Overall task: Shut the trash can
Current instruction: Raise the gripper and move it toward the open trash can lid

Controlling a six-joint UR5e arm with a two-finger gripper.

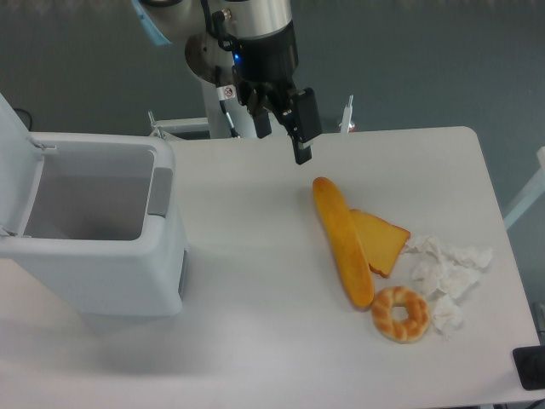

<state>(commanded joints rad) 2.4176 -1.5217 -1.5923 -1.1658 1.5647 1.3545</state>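
Boxy white trash can (98, 256), lid up

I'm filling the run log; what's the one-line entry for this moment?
trash can: lid open | gripper: above table, holding nothing, away from can | task: not done

Small round red-ringed prohibition-style sticker (228, 92) on the arm's base (247, 51) — its symbol too tiny to make out, no words, brand names or numbers readable anywhere else — not on the white bin (102, 264), not on the table (255, 324).
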